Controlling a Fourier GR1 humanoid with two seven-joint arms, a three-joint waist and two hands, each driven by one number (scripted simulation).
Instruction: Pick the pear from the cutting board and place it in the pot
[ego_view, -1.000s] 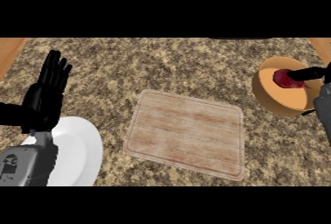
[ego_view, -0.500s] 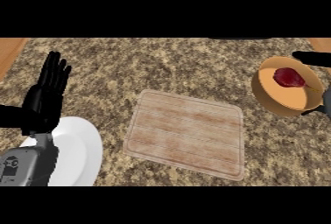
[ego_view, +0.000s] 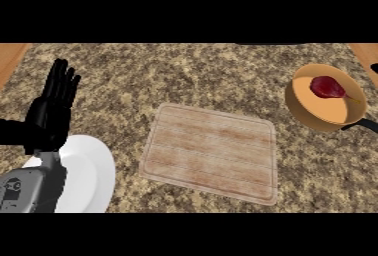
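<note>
You had the red pear (ego_view: 327, 86) lying inside the orange pot (ego_view: 291, 102), well right of the wooden cutting board (ego_view: 210, 152) on the surface (ego_view: 192, 75). Your left hand (ego_view: 52, 107) rested at the left edge (by the white plate (ego_view: 88, 170)), fingers straight.

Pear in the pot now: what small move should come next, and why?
Probably just hold still; the job looks done: the pear lies inside the pot, off the cutting board, and the left robot hand rests open at the view's left.
</note>
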